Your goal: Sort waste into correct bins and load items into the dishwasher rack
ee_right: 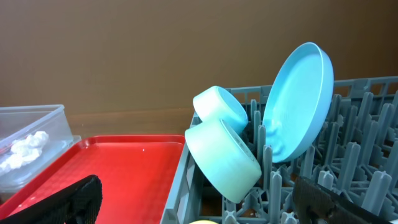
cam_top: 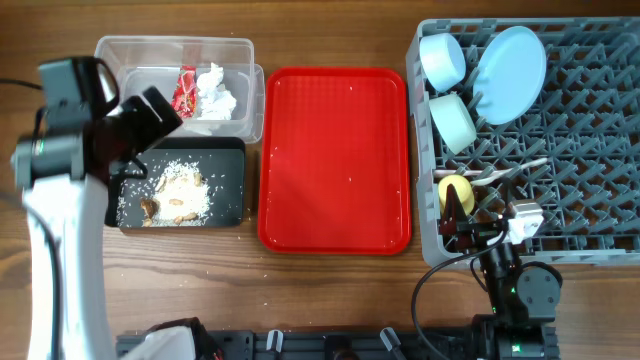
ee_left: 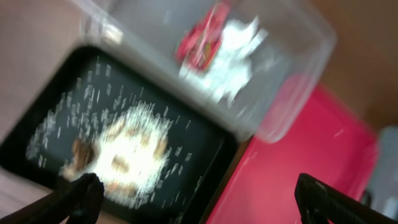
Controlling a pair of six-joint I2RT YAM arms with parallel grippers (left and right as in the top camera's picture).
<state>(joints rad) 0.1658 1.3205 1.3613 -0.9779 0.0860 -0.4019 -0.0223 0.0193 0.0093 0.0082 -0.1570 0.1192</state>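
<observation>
Left gripper jaws apart, empty, over black tray at tabletop's left edge, one scraps pile just right of it, one wrapper and one tissue in tub behind, red tray bare, rack at right edge holding two bowls, one plate, one cup, right gripper apart, empty, at its front-left corner, likely nothing left to fetch.

Red serving tray, wooden table

Table: brown wooden planks, grain running left to right.
Backdrop: plain brown surface beyond the table's far edge.
Light: soft, even, faint shadows.
</observation>
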